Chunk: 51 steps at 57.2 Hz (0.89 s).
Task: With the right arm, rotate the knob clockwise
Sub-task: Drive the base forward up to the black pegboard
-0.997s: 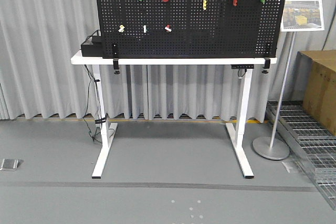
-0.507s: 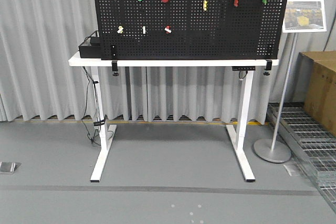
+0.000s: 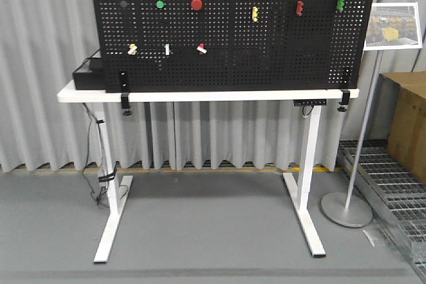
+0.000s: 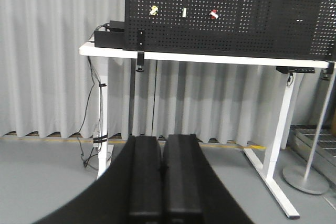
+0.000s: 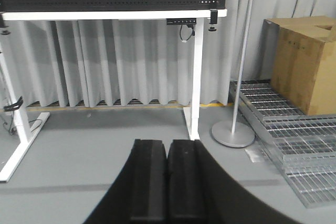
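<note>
— Knob: where is it?
— High on the pegboard, left of middle, above the table; we take the red one for it, though that is a guess; it faces us so a wrist can turn it head-on.
— Claws?
— Right gripper has fingers pressed together, gripping nothing; left gripper likewise; both sit low, well apart from the board, tucked for driving, we judge.
— Obstacles?
— Nothing we see stands between us and the table; sign stand, box and grating lie right; our right arm should mind them.
</note>
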Available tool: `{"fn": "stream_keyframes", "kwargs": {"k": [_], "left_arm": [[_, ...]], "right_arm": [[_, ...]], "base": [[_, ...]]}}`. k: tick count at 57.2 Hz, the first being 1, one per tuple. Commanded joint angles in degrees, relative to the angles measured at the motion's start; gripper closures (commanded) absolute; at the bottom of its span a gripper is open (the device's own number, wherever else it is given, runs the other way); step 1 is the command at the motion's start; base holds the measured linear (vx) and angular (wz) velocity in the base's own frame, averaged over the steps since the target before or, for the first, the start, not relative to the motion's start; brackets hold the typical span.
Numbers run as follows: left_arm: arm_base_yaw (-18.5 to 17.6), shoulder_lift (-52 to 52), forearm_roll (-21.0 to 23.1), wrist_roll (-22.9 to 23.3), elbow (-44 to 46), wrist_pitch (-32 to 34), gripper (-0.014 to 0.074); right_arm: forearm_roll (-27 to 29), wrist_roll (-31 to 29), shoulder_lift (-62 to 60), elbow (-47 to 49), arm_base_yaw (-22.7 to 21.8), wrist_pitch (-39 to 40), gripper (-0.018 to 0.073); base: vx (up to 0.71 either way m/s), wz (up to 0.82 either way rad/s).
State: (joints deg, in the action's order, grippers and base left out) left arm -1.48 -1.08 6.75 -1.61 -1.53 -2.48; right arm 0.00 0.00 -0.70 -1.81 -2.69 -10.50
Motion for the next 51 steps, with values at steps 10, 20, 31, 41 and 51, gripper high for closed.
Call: {"fn": "stream_keyframes", "kwargs": {"k": [10,20,31,41,51], "left_arm": [[0.1,0.0,0.4,0.6,-0.7,4.7,0.0603],[0.1,0.0,0.4,0.6,-0.7,4.7,0.0603],[0.1,0.0,0.4,0.6,-0.7,4.7,0.0603],[0.1,0.0,0.4,0.6,-0.7,4.7,0.0603],[0.1,0.0,0.4,0.6,-0.7,4.7,0.0603]], "right_arm": [[-0.4,-0.6,-0.6,-0.3,-0.2,4.8,0.0568],[-0.4,-0.6,-0.6,-0.3,-0.2,4.8,0.0568],[-0.4,-0.6,-0.6,-0.3,-0.2,4.8,0.0568],[-0.4,-0.6,-0.6,-0.3,-0.2,4.8,0.0568],[-0.4,-0.6,-0.6,-0.3,-0.2,4.8,0.0568]], "base": [[0.46,-0.03],[0.47,0.03],[0.50,0.09],[0.53,0.08],[0.52,0.07]]}}
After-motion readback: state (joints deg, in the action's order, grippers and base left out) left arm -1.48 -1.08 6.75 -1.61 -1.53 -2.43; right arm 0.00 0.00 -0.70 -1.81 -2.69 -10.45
